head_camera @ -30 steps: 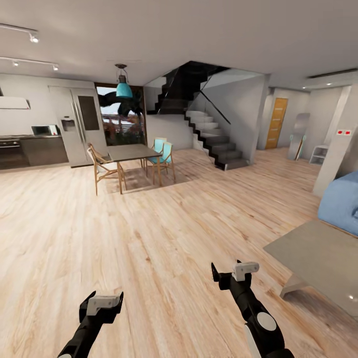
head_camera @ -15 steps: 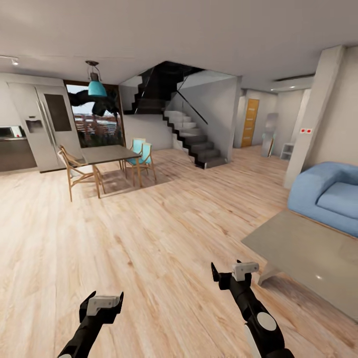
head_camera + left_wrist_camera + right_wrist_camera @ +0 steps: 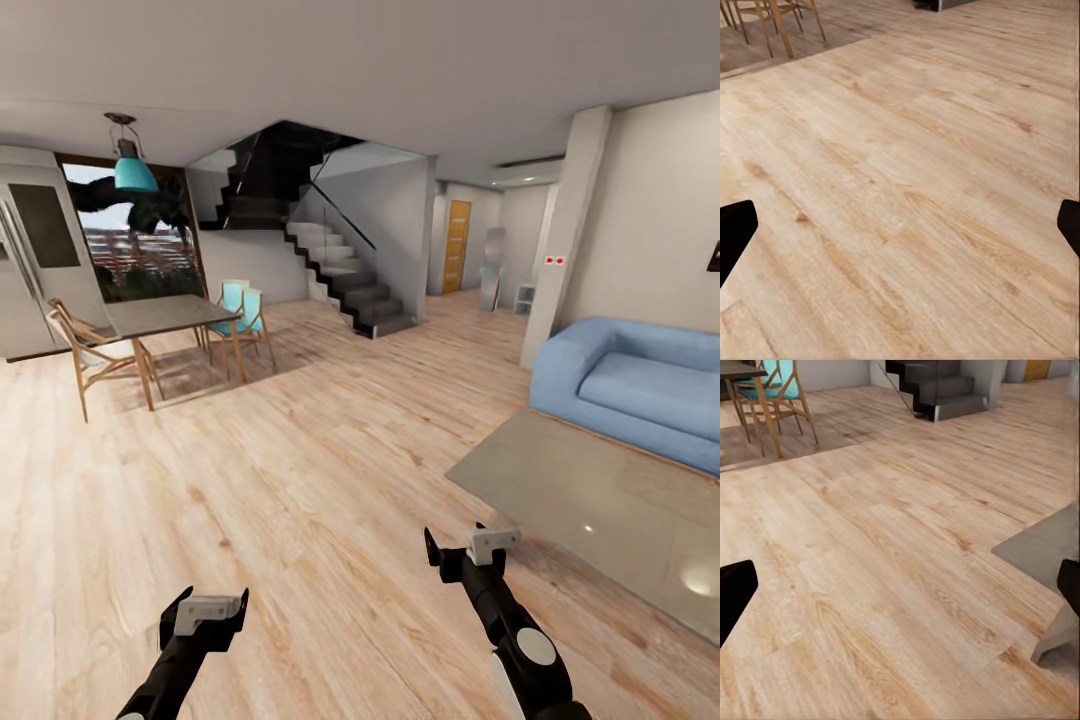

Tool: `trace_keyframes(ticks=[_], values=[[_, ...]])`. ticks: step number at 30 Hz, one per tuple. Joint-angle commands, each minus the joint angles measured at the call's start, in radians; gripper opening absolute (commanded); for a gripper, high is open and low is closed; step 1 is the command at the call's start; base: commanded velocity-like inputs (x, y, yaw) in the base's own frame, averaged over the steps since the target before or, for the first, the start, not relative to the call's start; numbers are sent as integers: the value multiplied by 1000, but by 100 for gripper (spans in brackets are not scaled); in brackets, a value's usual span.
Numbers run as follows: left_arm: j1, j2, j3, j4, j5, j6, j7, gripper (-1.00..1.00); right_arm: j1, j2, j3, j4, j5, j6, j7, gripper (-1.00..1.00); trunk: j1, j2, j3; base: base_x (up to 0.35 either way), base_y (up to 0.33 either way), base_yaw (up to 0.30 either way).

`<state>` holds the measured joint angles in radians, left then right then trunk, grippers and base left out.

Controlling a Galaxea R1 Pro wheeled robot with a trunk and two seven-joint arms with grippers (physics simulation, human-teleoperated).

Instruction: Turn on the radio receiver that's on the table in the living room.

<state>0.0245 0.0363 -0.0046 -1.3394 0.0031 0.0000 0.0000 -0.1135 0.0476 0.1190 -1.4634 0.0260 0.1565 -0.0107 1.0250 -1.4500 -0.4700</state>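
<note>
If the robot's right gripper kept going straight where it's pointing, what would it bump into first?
Probably the wood floor, judging by the right wrist view. The right gripper is open, and the table corner sits off to one side. Depth is hard to judge.

One grey coffee table (image 3: 560, 480), one blue sofa (image 3: 640, 385), one staircase (image 3: 345, 275), one pendant lamp (image 3: 135, 172)

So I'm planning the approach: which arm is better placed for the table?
Probably the right. The table lies on the right side, nearer the right gripper; its corner shows in the right wrist view. The left gripper faces bare floor.
</note>
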Motion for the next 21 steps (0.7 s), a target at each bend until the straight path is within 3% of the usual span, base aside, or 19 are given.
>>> trace_keyframes(ticks=[1,21], values=[[0,-1,0,5,0,0,0,100,0,0,0,0,0,0,0,100,0,0,0,0,0,-272],[0,-2,0,17,0,0,0,100,0,0,-1,0,0,0,0,100,0,0,0,0,0,-261]])
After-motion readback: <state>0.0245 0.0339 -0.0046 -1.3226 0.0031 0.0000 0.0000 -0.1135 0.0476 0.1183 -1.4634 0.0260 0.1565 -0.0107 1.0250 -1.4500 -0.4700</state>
